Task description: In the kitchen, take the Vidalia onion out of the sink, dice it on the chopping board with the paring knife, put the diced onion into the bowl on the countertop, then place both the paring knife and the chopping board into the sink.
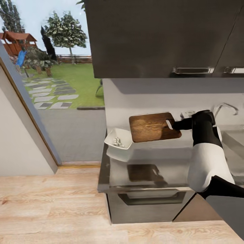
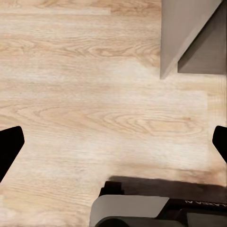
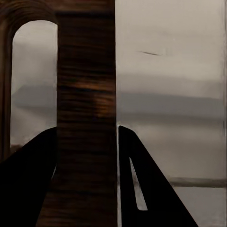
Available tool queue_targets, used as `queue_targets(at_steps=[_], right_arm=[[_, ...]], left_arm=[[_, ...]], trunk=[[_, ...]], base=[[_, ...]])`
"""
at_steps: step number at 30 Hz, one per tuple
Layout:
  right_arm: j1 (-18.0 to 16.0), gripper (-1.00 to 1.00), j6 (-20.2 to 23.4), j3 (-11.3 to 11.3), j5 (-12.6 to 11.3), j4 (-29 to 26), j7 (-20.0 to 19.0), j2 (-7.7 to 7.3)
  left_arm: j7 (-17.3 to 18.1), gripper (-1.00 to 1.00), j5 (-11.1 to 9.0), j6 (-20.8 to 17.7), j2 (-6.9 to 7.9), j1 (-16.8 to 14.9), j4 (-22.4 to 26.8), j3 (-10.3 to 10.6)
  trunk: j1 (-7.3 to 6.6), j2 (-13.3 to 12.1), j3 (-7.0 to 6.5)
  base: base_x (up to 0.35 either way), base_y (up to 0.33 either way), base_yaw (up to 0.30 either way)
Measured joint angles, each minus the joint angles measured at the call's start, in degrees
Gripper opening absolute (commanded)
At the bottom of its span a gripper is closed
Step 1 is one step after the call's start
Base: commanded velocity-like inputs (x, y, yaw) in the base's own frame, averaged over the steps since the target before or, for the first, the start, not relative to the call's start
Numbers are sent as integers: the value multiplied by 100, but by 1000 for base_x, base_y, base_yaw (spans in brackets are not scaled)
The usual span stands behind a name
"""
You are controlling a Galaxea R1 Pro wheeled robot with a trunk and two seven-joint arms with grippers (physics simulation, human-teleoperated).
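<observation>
One gripper, our right gripper (image 1: pixel 173 124), has its jaws pinched on the handle end of the chopping board (image 1: pixel 151 127), holding it level above the countertop (image 1: pixel 145 173), presumably for carrying to the sink (image 1: pixel 234 135). The bowl (image 1: pixel 118 142) already holds diced onion (image 1: pixel 117 141). Our left gripper (image 2: pixel 113 142) hangs spread, empty, over the floor (image 2: pixel 85 94).

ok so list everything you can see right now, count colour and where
brown wooden chopping board: 1, brown, held in the air above the counter
shallow white bowl: 1, white, counter's left end, small pale pieces inside
glossy grey countertop: 1, grey, over a drawer
chrome faucet: 1, right of the board
dark wall cabinets: above
wood floor: light
right claw: black, shut on the board's handle end
left claw: black, open over the floor
</observation>
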State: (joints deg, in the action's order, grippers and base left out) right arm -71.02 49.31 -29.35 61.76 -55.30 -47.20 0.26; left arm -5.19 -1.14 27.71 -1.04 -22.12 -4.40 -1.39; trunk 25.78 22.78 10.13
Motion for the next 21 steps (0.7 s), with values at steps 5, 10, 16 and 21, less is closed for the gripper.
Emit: queue_targets(at_steps=[5,10,16,21], right_arm=[[-1,-100,0,3,-10,121,103,6],[-1,-100,-6,5,0,130,220,13],[-1,-100,-43,-554,49,193,1310,40],[0,-100,-320,-1197,-399,359,2229,50]], left_arm=[[0,100,0,-1,0,0,0,0],[0,100,0,-1,0,0,0,0],[0,100,0,-1,0,0,1,-1],[0,100,0,-1,0,0,0,0]], trunk=[[-1,1,0],[-2,1,0],[-2,1,0],[-2,1,0]], base=[[-175,-272,0],[-106,-304,0],[-99,-306,0],[-94,-307,0]])
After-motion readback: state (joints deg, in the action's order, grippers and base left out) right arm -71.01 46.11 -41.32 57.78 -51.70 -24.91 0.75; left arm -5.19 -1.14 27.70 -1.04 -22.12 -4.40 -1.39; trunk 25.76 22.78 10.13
